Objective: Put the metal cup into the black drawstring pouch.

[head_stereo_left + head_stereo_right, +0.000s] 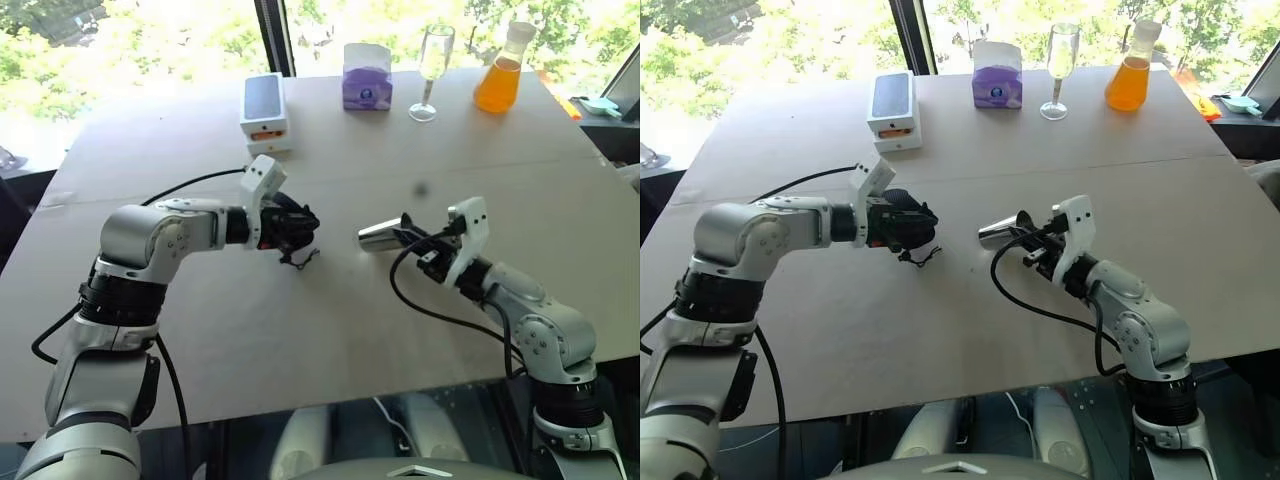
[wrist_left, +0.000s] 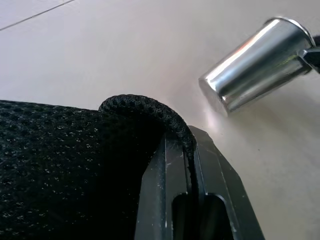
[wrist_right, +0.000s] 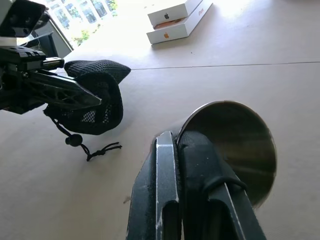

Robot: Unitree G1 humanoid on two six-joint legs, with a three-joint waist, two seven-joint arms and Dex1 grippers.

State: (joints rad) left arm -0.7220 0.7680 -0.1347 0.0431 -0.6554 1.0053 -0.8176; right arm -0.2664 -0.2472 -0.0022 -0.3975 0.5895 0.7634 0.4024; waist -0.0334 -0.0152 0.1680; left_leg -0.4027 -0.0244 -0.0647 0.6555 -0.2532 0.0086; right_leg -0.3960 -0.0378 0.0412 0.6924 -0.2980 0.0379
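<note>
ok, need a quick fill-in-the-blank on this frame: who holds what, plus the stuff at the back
1. The left tool is shut on the black ____.
2. The right tool grips the metal cup by its ____.
3. The cup lies tilted with its closed base pointing toward the ____.
4. The flask at the table's far edge holds ____ liquid.

Missing: pouch; rim; pouch; orange
</note>
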